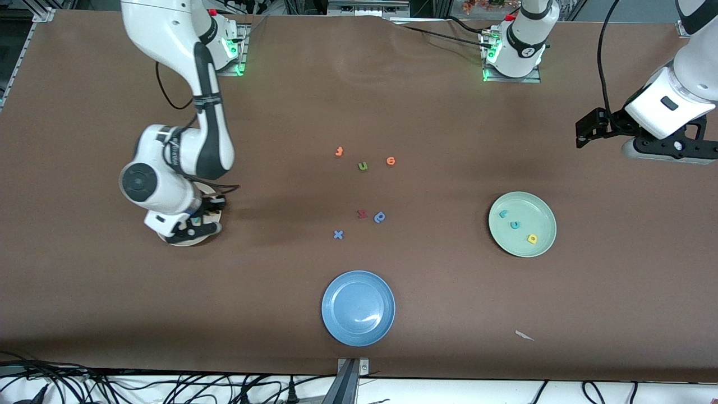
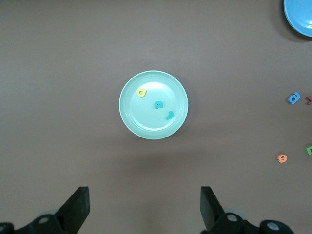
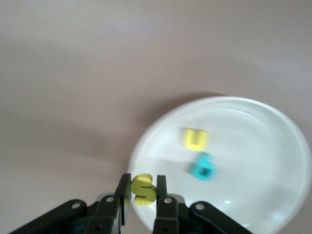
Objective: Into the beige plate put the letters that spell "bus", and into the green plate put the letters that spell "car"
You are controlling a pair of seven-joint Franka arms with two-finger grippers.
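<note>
Front view: my right gripper (image 1: 190, 224) hangs low over the beige plate (image 1: 193, 242).
Left wrist view: my left gripper (image 2: 144, 207) waits spread; green plate (image 2: 153, 105) holds "car".
Right wrist view: I pinch the yellow "s" (image 3: 143, 188) above the rim; "u" (image 3: 195, 138) and "b" (image 3: 202, 166) lie inside.

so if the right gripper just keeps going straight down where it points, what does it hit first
Most likely the beige plate: the right gripper, shut on the yellow "s", points down over the plate's rim. How high it hangs above the plate is unclear.

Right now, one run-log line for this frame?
right hand: shut on yellow s, over beige plate | in plate: yellow u, teal b | left hand: open, waiting | green plate: three letters
</note>
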